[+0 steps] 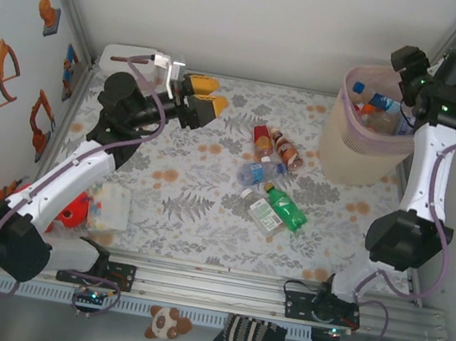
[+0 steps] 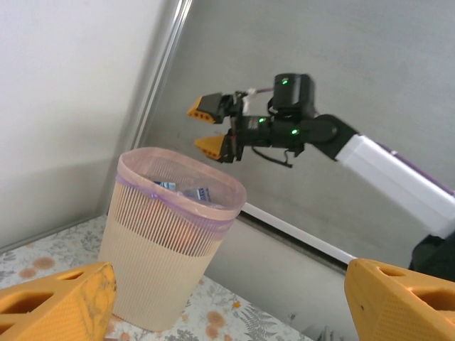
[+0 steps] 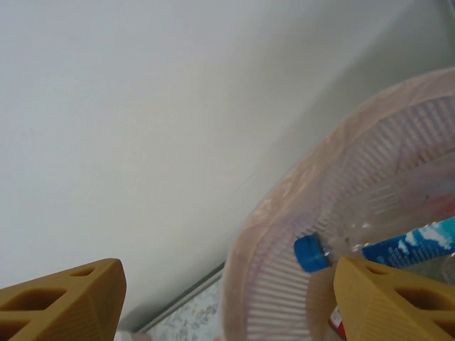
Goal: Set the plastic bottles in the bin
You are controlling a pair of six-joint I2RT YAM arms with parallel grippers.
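The right fingers (image 2: 206,107) stand apart with nothing between them, poised directly above the open mouth of the bin (image 2: 163,249). Straight below them, inside the pink liner, lies a clear bottle with a blue cap (image 3: 309,253) and a blue label, among other bottles already in the bin; the bin's ribbed inner wall curves away behind it. The left fingers (image 1: 206,107) are also spread wide and grip nothing, held above the floral tabletop (image 1: 187,207) and pointing across it toward the bin, which stands well apart from them on the far side. Between the left fingers and the bin, and somewhat nearer the arm bases than the fingertips, a loose cluster of bottles lies on the tabletop: two red-labelled bottles (image 1: 274,146) side by side, a clear blue-capped bottle (image 1: 258,174) just beside them, then a green bottle (image 1: 285,206) touching a clear bottle with a white label (image 1: 264,214).
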